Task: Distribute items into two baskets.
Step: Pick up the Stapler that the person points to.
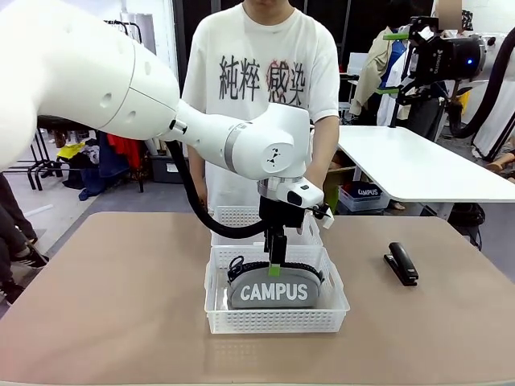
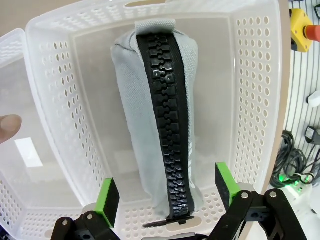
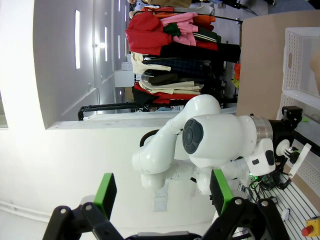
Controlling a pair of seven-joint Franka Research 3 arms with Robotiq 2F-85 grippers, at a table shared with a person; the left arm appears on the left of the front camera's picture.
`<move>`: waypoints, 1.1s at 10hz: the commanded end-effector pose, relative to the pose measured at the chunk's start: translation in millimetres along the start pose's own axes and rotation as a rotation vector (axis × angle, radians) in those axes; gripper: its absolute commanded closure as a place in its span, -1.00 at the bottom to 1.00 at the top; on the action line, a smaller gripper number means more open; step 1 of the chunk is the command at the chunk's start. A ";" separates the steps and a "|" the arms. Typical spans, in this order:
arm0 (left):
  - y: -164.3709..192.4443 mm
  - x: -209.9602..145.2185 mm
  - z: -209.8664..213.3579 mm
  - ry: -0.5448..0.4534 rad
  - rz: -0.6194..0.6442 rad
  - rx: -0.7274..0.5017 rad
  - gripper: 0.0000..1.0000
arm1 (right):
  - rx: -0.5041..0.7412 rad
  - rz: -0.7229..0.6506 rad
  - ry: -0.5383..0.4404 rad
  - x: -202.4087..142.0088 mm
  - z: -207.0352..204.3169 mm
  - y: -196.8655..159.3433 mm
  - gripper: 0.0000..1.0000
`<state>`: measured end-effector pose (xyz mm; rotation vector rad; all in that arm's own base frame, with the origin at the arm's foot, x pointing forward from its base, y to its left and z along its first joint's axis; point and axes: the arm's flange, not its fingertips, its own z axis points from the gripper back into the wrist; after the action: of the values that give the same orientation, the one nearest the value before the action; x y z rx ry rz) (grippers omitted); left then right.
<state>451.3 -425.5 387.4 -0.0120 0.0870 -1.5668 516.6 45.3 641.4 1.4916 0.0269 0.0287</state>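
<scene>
Left end effector [image 1: 275, 269]: is hanging straight down over the nearer basket at the frame's centre, its fingers spread. In the left wrist view [image 2: 167, 192] the two green pads are standing either side of the pouch's near end with a gap on each side, gripping nothing.
Right end effector [image 3: 163, 192]: is pointing away from the worktop toward a white wall and a clothes rack, its fingers spread wide with nothing between them.
Pouch [image 1: 273, 291]: is lying inside the nearer basket, lengthwise across it, its white "CAMPUS" lettering facing the camera and the black zipper [image 2: 167, 130] running along its top.
Nearer basket [image 1: 278, 322]: is sitting at the lower centre of the worktop [image 1: 121, 305]; its perforated walls [image 2: 250, 100] are surrounding the pouch on all sides.
Farther basket [image 1: 233, 217]: is sitting directly behind the nearer one, against it or very nearly so, partly hidden by the left arm [image 1: 241, 145].
Stapler [image 1: 401, 263]: is lying on the bare worktop at the right of the frame, well apart from both baskets.
Person [image 1: 265, 80]: is standing at the far edge behind the baskets in a white printed T-shirt; a fingertip [image 2: 9, 127] is showing at the left edge of the left wrist view.
</scene>
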 end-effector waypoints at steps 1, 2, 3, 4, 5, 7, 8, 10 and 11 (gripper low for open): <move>-0.2 -0.5 1.3 -0.002 0.000 0.003 -1.00 | 0.001 0.003 -0.001 -1.1 0.1 1.9 -1.00; -0.2 -0.5 1.3 -0.002 0.000 0.003 -1.00 | 0.001 0.003 -0.001 -1.1 0.1 1.9 -1.00; -0.2 -0.5 1.3 -0.002 0.000 0.003 -1.00 | 0.001 0.003 -0.001 -1.1 0.1 1.9 -1.00; 0.0 0.0 0.0 0.000 0.000 0.000 -1.00 | 0.001 0.003 -0.001 -1.1 0.1 1.9 -1.00; -1.2 1.0 8.4 -0.049 0.053 -0.034 -1.00 | 0.001 0.003 -0.001 -1.1 0.1 1.9 -1.00; -7.2 -16.4 32.0 -0.146 0.133 -0.119 -1.00 | 0.001 0.003 -0.001 -1.1 0.1 1.9 -1.00; -9.2 -25.3 42.0 -0.186 0.166 -0.121 -1.00 | 0.001 0.003 -0.001 -1.1 0.1 1.9 -1.00; -21.8 -58.2 64.4 -0.308 0.243 -0.155 -1.00 | 0.001 0.003 -0.001 -1.1 0.1 1.9 -1.00; -26.7 -81.6 78.2 -0.364 0.326 -0.172 -1.00 | 0.001 0.003 -0.001 -1.1 0.1 1.9 -1.00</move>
<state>451.2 -378.6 469.1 -0.3546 -0.0120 -1.2733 516.6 45.2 641.4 1.4916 0.0268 0.0285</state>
